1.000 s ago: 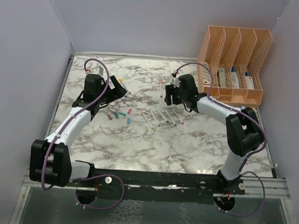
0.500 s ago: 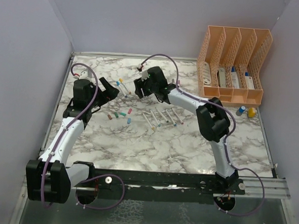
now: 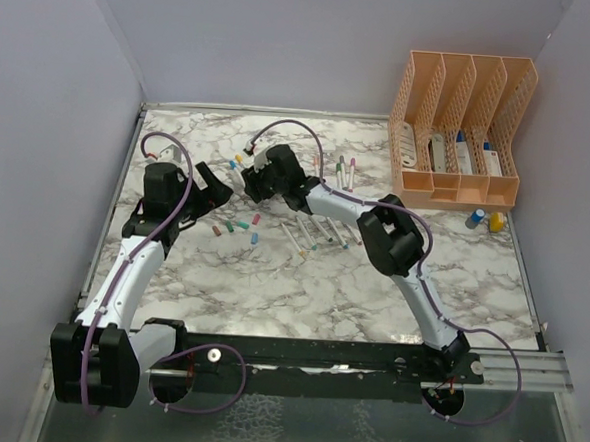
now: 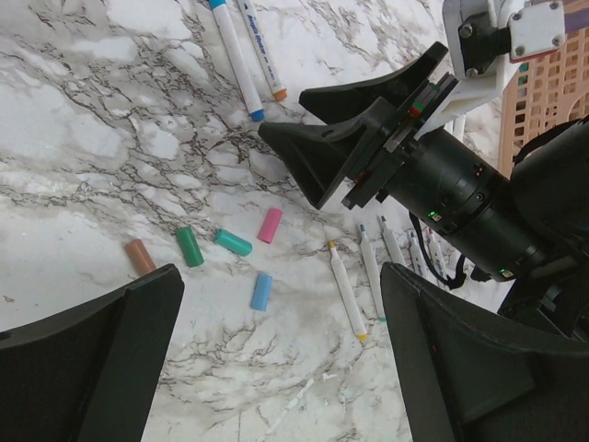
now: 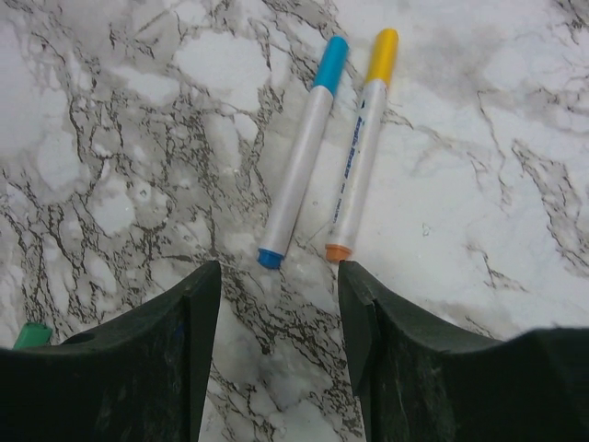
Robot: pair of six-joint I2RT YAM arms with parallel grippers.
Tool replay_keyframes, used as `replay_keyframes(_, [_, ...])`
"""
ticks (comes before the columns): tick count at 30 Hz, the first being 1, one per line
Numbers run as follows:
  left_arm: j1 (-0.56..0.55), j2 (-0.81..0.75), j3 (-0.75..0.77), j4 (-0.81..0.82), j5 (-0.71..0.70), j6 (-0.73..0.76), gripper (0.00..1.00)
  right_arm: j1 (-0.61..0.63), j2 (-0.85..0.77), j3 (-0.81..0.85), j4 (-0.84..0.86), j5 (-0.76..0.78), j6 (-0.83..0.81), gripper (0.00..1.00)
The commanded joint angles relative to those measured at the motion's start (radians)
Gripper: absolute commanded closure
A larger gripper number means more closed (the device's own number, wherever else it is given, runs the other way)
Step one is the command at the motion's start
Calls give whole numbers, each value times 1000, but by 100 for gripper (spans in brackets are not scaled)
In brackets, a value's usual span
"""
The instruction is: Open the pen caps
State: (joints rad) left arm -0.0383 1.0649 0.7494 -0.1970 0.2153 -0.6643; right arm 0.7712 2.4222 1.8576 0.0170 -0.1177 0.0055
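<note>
My left end effector (image 4: 281,276) hung wide open with nothing in it, over the loose caps (image 4: 231,242) scattered on the marble table (image 4: 74,110): orange, green, teal, pink and blue, each off its pen. Just beyond them lay two capped pens, the blue-capped pen (image 5: 299,157) and the yellow-capped pen (image 5: 359,147), side by side and near enough at their lower ends to crowd a grasp. My right end effector (image 5: 279,272) stood just short of those ends, jaws partly apart and empty. I judged the step to be picking up one barrel — I'd have centred on the blue one alone, gripped mid-barrel clear of its cap, and left that cap free for the left side to pull straight along the pen's axis. Further right, the uncapped pens (image 3: 316,230) looked done.
</note>
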Motion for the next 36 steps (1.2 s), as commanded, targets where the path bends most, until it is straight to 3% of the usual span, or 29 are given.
replay_keyframes(1, [8, -24, -4, -17, 7, 17, 8, 14, 44, 64, 60, -29, -9, 48])
replay_keyframes(18, [16, -31, -5, -33, 15, 34, 8, 29, 133, 173, 44, -26, -6, 59])
replay_keyframes(36, [30, -34, -4, -33, 18, 45, 8, 33, 190, 222, 10, -27, 2, 63])
